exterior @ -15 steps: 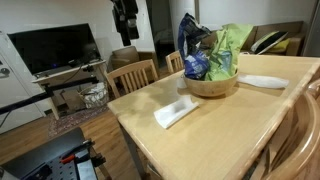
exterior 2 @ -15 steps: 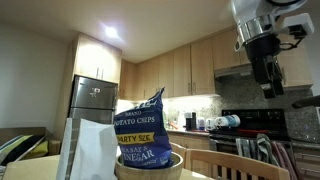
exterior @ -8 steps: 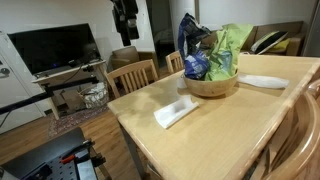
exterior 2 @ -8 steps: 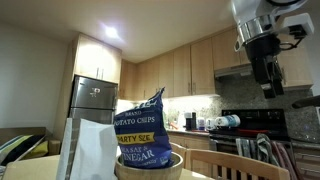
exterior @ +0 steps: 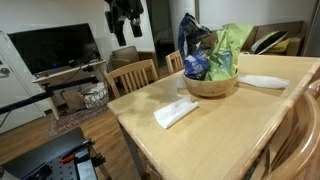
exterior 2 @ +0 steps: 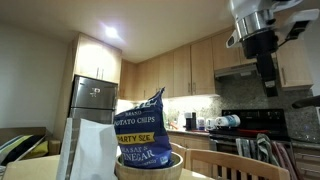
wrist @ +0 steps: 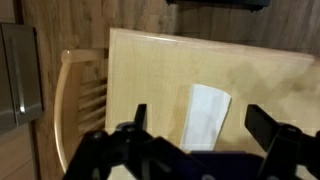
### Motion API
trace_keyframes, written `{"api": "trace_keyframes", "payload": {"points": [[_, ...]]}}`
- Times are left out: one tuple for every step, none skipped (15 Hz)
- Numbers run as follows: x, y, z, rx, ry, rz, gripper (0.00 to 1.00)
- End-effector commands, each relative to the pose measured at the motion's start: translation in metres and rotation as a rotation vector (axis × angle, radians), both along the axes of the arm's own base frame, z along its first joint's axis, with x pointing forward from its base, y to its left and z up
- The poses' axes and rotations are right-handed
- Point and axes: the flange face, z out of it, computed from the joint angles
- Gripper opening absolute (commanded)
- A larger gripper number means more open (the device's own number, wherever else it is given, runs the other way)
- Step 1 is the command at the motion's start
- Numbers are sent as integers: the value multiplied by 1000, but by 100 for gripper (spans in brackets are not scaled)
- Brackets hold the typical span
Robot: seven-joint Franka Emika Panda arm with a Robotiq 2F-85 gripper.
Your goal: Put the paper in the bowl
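Note:
The paper (exterior: 176,112) is a white folded napkin lying flat on the wooden table (exterior: 230,130), in front of the bowl. It also shows in the wrist view (wrist: 208,118), far below the fingers. The wooden bowl (exterior: 211,84) holds blue and green snack bags; it also shows in an exterior view (exterior 2: 150,166). My gripper (exterior: 126,20) hangs high in the air above the table, open and empty. It shows in both exterior views (exterior 2: 268,78), and its two dark fingers (wrist: 201,113) stand wide apart in the wrist view.
A second white napkin lies beside the bowl. Wooden chairs (exterior: 132,75) stand at the table's far side, and one shows in the wrist view (wrist: 85,100). A TV on a stand (exterior: 55,50) is at the back. A chip bag (exterior 2: 140,125) stands up from the bowl.
My gripper has shifted slightly sideways and turned a little high above the table. The paper, bowl and second napkin have not moved.

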Motion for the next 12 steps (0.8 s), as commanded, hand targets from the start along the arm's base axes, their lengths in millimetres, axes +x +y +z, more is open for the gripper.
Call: {"api": "trace_keyframes", "payload": {"points": [[5,13,-1,-23,-7,200,100],[7,17,-1,-30,-8,254,100],[8,19,-1,-43,-12,307,100],[10,21,0,-57,-18,359,100],[12,22,0,-74,-23,414,100],[14,23,0,-89,-28,466,100],[16,24,0,-103,-34,520,100],[17,25,-1,-111,-43,575,100],[18,25,-1,-114,-54,629,100],[17,25,-1,-110,-71,682,100],[17,25,-2,-101,-86,733,100],[15,25,-2,-97,-99,788,100]]}}
